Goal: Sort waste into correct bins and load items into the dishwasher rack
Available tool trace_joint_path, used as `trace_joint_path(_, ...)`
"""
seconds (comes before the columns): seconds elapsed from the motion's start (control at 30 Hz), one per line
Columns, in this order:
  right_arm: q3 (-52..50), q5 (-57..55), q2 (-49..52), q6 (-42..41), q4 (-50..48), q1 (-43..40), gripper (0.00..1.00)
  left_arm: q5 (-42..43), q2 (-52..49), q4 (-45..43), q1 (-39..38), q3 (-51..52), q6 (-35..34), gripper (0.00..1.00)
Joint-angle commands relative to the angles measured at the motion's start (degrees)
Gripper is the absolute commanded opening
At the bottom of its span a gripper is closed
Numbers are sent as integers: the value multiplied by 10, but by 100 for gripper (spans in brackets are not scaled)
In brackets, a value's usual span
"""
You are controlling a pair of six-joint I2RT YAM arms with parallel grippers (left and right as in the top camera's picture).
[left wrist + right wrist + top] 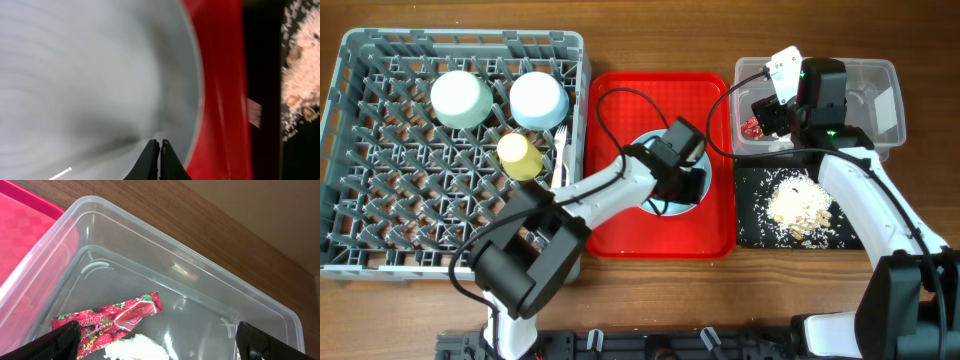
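Left gripper (160, 150) is down over the pale blue plate (75, 75), and its two fingers are pressed tight together with nothing visible between them. The tips sit just inside the plate's rim. The plate lies on the red tray (220, 100) in the middle of the table.

Across on the other side, the right gripper (157, 330) hangs over the clear tub (210, 265) with its fingers (60, 340) spread wide and nothing in them. Down in that tub lies the red snack wrapper (115, 316), flat on the bottom, and the crumpled white napkin (135, 347) is right against it.

Just in front of the tub is the black tray (750, 225), carrying a heap of pale crumbs (798, 205) with more scattered around it.

Over on the far left stands the grey rack (380, 200). A yellow cup (520, 156) sits among the pegs, a pale blue bowl (538, 100) is just behind it, and a second pale round dish (460, 98) is beside that. A white piece of cutlery (560, 150) lies along the rack's right edge, next to the cup.
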State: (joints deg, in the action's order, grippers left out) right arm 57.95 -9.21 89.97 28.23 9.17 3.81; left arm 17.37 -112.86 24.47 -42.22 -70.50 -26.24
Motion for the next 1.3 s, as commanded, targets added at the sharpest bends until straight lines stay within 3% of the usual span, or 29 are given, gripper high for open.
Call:
trace_joint_path(0.0,8,2,6,3,-1,-1,100,-34,53,26,53,-30,5,6)
trace_joint_path(0.17,8,2,6,3,-1,-1,100,-106,130,78,127,-32,34,13)
trace_joint_path(0.27,8,2,6,3,-1,-1,100,-116,125,118,145,-27,35,22)
trace_joint_path(0.33,8,2,6,3,-1,-1,100,-121,108,126,143,-11,35,34)
trace_joint_path(0.4,8,2,6,3,-1,-1,100,-135,93,118,139,2,35,35)
trace_joint_path(0.77,8,2,6,3,-1,-1,100,-163,13,88,136,14,35,32)
trace_joint_path(0.93,8,2,6,3,-1,-1,100,-142,-4,89,120,14,35,26)
trace_joint_path(0.97,8,2,6,3,-1,-1,100,-143,-5,89,115,14,35,25)
trace_joint_path(1.03,8,2,6,3,-1,-1,100,-147,-6,82,104,14,35,4)
trace_joint_path(1.1,8,2,6,3,-1,-1,100,-147,0,75,101,9,49,4)
trace_joint_path(1.17,8,2,6,3,-1,-1,100,-164,20,101,106,-16,66,4)
trace_joint_path(1.27,8,2,6,3,-1,-1,100,-248,91,211,117,-102,66,4)
